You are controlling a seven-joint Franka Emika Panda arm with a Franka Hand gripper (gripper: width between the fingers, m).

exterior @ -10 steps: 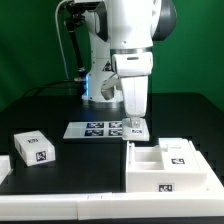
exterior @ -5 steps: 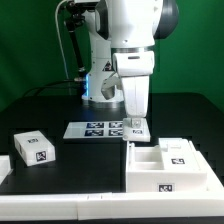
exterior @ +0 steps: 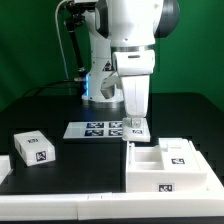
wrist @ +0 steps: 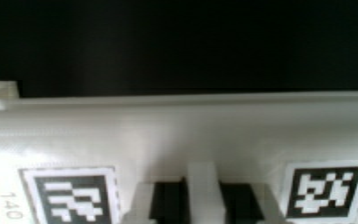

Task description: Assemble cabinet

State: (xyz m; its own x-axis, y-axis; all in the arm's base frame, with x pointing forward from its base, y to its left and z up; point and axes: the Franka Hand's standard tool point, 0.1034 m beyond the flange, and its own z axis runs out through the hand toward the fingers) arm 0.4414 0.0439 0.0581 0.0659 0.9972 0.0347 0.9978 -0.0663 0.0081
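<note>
Nothing moved since a second ago, arm parked. Gripper low at back wall of large white thin-walled tagged cabinet box, separate white tagged piece in jaws. Jaws narrow, wrist view is blurry, but they're pinching that piece. Small white tagged block well away from jaws, toward exterior view's left. Tip imo: keep piece centred between fingers, squeeze square, go slow so piece doesn't twist.

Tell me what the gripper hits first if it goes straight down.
Probably the marker board, just below the gripper. Depth is unclear, so it could be the rear wall of the cabinet instead.
</note>
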